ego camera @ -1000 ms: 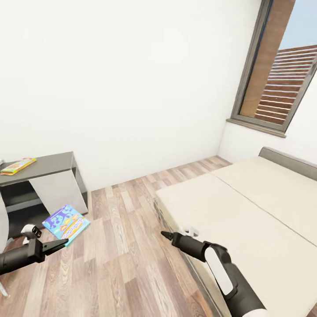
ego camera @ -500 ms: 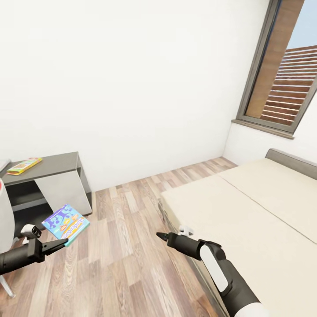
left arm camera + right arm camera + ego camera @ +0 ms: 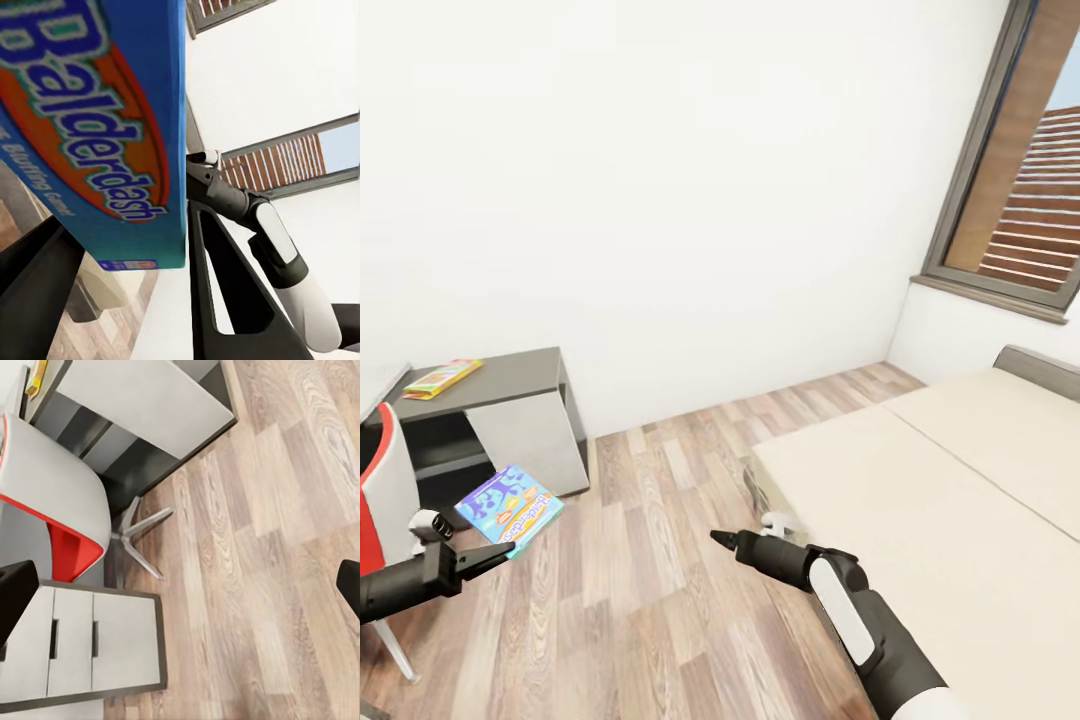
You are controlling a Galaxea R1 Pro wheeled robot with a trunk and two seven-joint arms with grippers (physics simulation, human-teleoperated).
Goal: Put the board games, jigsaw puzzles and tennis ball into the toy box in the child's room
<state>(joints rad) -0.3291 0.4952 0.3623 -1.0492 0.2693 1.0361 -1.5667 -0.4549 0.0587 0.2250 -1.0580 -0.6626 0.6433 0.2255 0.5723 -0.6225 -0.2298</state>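
- The table (image 3: 510, 372) is standing at left against the wall, bearing a board game (image 3: 442, 377).
- The bed (image 3: 920, 500) is lying at right, below the window (image 3: 1020, 200).
- The chair (image 3: 385, 500) is sitting before the table.

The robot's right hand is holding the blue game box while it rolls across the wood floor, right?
Not quite: the left gripper holds the blue game box, as the head view shows. The left wrist view shows the box clamped between its fingers. The right gripper holds nothing. The wood floor part is right.
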